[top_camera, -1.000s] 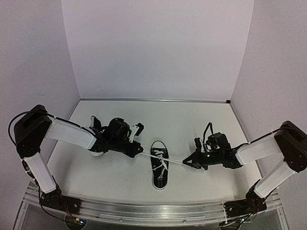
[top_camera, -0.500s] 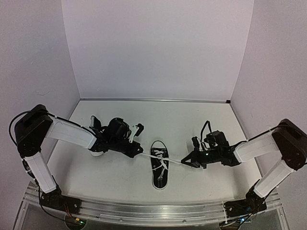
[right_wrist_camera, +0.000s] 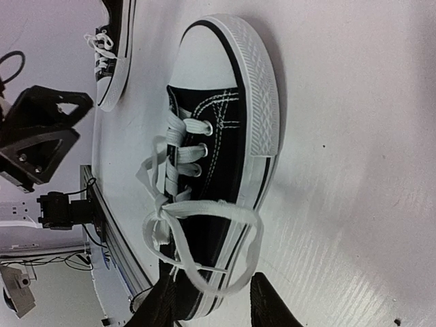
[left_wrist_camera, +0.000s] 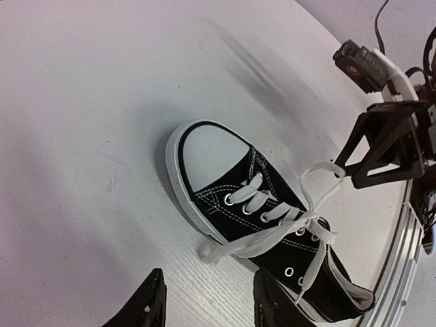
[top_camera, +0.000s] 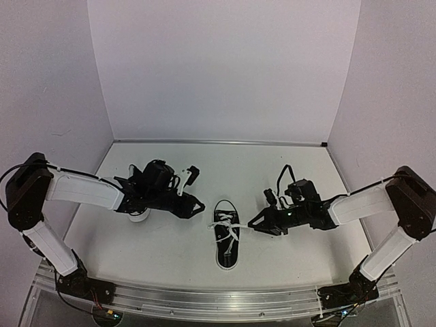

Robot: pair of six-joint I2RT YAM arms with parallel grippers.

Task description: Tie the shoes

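Blk canvas shoe (top_camera: 227, 240) w/ white toe cap stands upright at bench (top_camera: 272, 170) centre, toe twd bench's far edge. White laces (left_wrist_camera: 300, 221) loosely knotted, ends slack. 2nd shoe (right_wrist_camera: 112, 61) on bench's left side, mostly hidden.

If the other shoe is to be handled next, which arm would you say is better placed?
Left. The other shoe lies at the left arm's wrist, partly hidden under it, behind the open left gripper. The open right gripper sits to the right of the middle shoe.
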